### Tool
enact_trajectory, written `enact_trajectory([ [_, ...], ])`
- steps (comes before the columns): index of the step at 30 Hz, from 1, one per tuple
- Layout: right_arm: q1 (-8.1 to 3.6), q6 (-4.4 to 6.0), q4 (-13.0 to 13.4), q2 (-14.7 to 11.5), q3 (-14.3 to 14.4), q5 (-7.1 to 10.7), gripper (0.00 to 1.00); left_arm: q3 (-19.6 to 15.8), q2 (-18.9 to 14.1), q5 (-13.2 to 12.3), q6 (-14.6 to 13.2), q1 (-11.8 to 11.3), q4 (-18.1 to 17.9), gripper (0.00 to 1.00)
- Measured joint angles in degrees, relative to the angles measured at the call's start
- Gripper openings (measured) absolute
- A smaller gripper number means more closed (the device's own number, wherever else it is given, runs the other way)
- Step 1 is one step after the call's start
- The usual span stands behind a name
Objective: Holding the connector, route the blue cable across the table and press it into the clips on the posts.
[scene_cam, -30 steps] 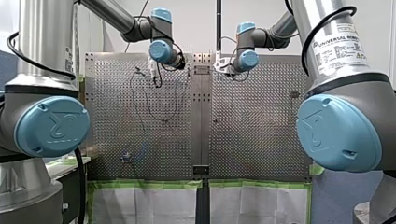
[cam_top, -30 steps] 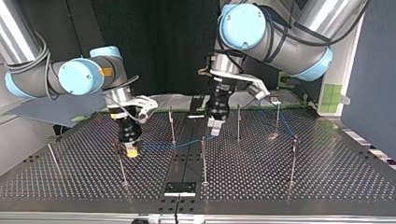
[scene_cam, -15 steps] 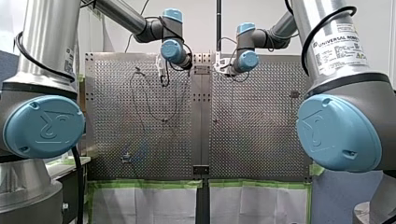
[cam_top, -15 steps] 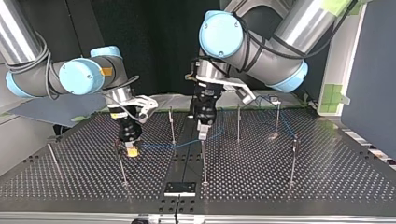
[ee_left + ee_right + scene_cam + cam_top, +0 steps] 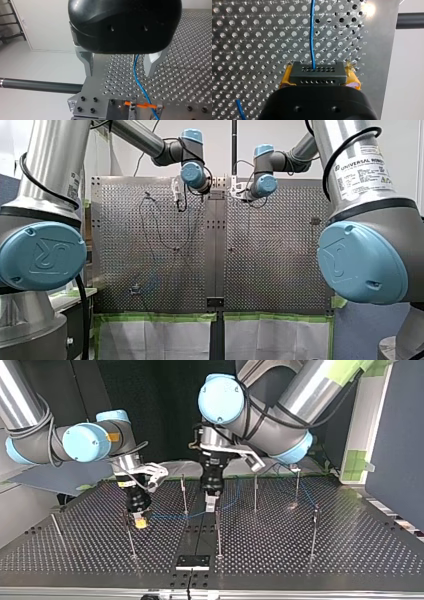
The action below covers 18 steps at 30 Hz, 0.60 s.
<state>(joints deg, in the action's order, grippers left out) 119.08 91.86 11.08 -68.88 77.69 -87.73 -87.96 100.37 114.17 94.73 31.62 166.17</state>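
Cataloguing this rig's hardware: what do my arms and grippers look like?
My left arm and my right arm are silver tubes with light-blue joint caps and black cables; the right bears a Universal Robots label. My left gripper is black with metal fingers; my right gripper has yellow pads.

Perforated table (image 5: 350,550) (green tape (image 5: 155,317) edging)
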Motion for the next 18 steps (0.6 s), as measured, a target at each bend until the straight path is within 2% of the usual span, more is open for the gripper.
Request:
enact_trajectory([
  [4,-0.10,0.02,0.00,0.01,0.01,0.00,0.00,0.83,1.58,0.16,-0.12,0.70,1.10,1.00],
  [9,-0.18,0.02,0.00,0.00,0.01,0.00,0.00,1.41,3.11,1.42,-0.21,2.05,0.60,1.00],
  [18,-0.20,0.00,0.07,0.00,-0.01,0.00,0.00,4.42,4.98,2.80,-0.21,2.65,1.08,1.00],
])
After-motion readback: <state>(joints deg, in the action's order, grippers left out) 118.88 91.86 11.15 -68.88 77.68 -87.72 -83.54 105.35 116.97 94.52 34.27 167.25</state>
